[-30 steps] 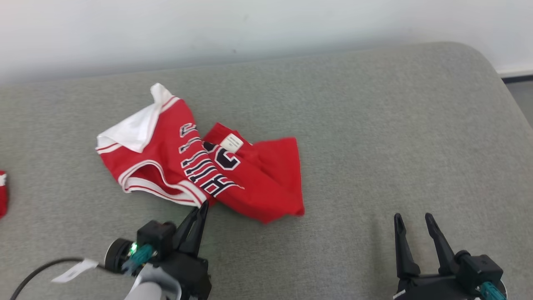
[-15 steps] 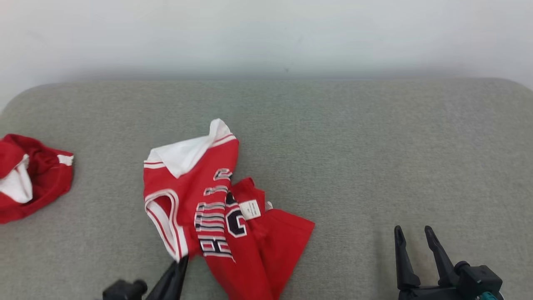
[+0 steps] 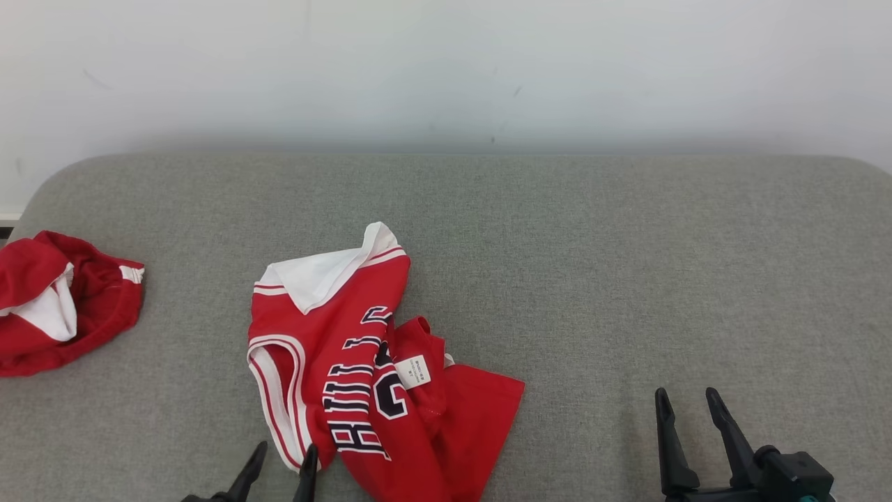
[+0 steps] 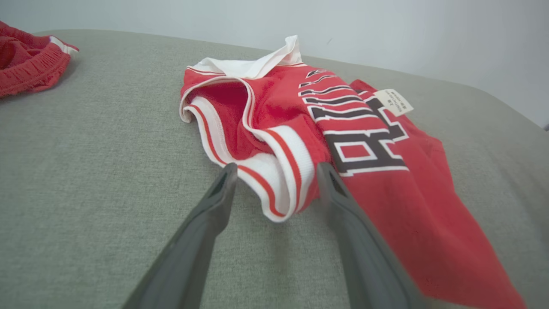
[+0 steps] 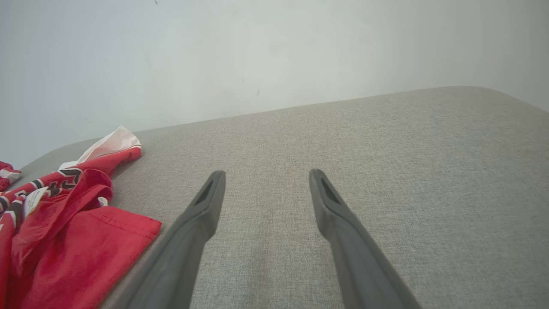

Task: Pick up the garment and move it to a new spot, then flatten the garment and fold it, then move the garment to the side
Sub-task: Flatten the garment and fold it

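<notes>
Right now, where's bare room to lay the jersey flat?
Widest bare patch: the cushion between the jersey and the right edge, ahead of the right fingers. A narrower strip lies between the jersey and the red garment at far left. Crowded near left: the left fingers stand open around the jersey's trim.

The table [image 3: 627, 265] before me is covered in grey woven fabric, with rounded far corners. A crumpled red jersey [image 3: 327, 335] with white trim and dark lettering lies on it left of middle, close to my side, its white label [image 3: 413, 371] facing up. A second garment [image 3: 70, 314], red and white, sits bunched at the far left edge, well apart.
</notes>
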### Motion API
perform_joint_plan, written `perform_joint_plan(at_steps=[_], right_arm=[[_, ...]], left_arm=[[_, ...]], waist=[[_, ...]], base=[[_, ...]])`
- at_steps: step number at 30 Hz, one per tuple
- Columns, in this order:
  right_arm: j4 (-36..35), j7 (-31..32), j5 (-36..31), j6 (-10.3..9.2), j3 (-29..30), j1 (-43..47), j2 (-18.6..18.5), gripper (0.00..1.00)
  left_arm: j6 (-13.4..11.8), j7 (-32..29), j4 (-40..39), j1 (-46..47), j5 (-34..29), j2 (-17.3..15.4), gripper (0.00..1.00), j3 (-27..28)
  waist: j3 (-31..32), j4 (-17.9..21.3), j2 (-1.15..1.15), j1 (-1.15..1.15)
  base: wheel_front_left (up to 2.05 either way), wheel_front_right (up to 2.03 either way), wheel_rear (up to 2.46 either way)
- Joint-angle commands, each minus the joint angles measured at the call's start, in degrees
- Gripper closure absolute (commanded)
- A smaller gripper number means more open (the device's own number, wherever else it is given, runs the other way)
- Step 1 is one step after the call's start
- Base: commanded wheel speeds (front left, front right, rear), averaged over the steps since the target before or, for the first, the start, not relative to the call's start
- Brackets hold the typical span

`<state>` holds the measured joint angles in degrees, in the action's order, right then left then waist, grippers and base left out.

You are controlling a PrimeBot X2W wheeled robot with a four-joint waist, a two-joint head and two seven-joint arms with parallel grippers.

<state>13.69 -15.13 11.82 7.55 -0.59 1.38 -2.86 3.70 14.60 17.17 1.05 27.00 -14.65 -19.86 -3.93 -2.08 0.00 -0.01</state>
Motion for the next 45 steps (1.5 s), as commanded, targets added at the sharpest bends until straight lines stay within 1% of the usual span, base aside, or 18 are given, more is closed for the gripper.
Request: perform_joint_plan(at_steps=[1, 4, 7, 11, 16, 18, 22, 26, 28, 33, 34, 40, 41, 45], right_arm=[[-0.2, 0.0, -0.3, -0.13, 0.0, 0.7, -0.1, 0.0], [-0.5, 0.0, -0.3, -0.13, 0.4, 1.1, -0.1, 0.0], [-0.9, 0.0, -0.5, -0.13, 0.2, 1.1, 0.0, 0.0], [-1.0, 0.0, -0.9, -0.13, -0.4, 1.0, -0.1, 0.0], [0.1, 0.0, -0.3, -0.13, -2.8, 0.3, -0.1, 0.0], [0.9, 0.0, 0.2, -0.13, -5.1, -0.2, -0.1, 0.0], [3.8, 0.0, 3.1, -0.13, -13.9, -0.9, 0.0, 0.0], [6.9, 0.0, 4.4, -0.13, -22.0, -3.0, -0.1, 0.0], [8.2, 0.0, 4.8, -0.13, -25.1, -3.9, -0.1, 0.0], [12.8, 0.0, 6.5, -0.13, -31.2, -7.5, -0.1, 0.0], [12.8, 0.0, 6.5, -0.13, -31.2, -7.5, -0.1, 0.0], [21.3, 0.0, 10.7, -0.13, -37.6, -11.6, 0.0, 0.0], [22.6, 0.0, 11.7, -0.13, -38.1, -13.4, -0.1, 1.0], [22.7, 0.0, 11.6, -0.13, -37.3, -13.8, -0.1, 1.0]], left_arm=[[-0.3, 0.5, -0.8, -1.2, -0.4, 0.6, 0.0, 1.0], [-0.9, 0.6, -5.1, -2.9, -2.2, 2.0, 0.0, 5.0], [-0.6, 0.6, -9.1, -5.4, -5.6, 3.7, 0.0, 9.0], [0.4, 0.6, -13.4, -7.2, -10.5, 6.3, 0.0, 14.8], [2.0, 0.6, -14.2, -7.0, -15.7, 8.6, 0.0, 19.6], [2.7, 0.6, -13.3, -6.9, -16.3, 9.3, 0.0, 21.3], [3.3, 0.6, -12.5, -6.6, -16.8, 10.4, 0.0, 23.9], [3.7, 0.6, -12.1, -6.5, -17.5, 11.1, 0.0, 25.2], [3.8, 0.6, -12.0, -6.2, -17.9, 11.4, 0.0, 25.2], [3.7, 0.6, -11.6, -5.7, -17.9, 11.6, 0.0, 25.2], [3.7, 0.6, -11.6, -5.7, -17.9, 11.6, 0.0, 25.2], [3.7, 0.6, -11.1, -5.8, -17.4, 11.7, 0.0, 24.2], [3.7, 0.6, -11.1, -5.8, -17.3, 11.7, 0.0, 24.1], [3.7, 0.6, -11.0, -6.0, -16.7, 11.8, 0.0, 24.2]], waist=[[0.2, 0.0, 0.0, 0.01], [0.5, -0.3, 0.0, 0.01], [0.5, -0.9, 0.0, 0.01], [0.5, -1.5, 0.0, 0.01], [0.4, -2.0, 0.0, 0.01], [0.5, -2.1, 0.0, 0.01], [0.8, -2.4, 0.0, 0.01], [0.8, -2.9, 0.0, 0.01], [0.7, -3.4, 0.0, 0.01], [0.3, -4.8, 0.0, 0.01], [0.3, -4.8, 0.0, 0.01], [0.3, -6.7, 0.0, 0.01], [0.3, -6.9, 0.0, 0.01], [0.3, -7.0, 0.0, 0.01]], base=[[0.0, 0.0, 0.0], [0.0, 0.0, 0.0], [0.0, 0.0, 0.0], [0.0, 0.0, 0.0], [0.0, 0.0, 0.0], [0.0, 0.0, 0.0], [0.0, 0.0, 0.0], [0.0, 0.0, 0.0], [0.0, 0.0, 0.0], [0.0, 0.0, 0.0], [0.0, 0.0, 0.0], [0.0, 0.0, 0.0], [0.0, 0.0, 0.0], [0.0, 0.0, 0.0]])
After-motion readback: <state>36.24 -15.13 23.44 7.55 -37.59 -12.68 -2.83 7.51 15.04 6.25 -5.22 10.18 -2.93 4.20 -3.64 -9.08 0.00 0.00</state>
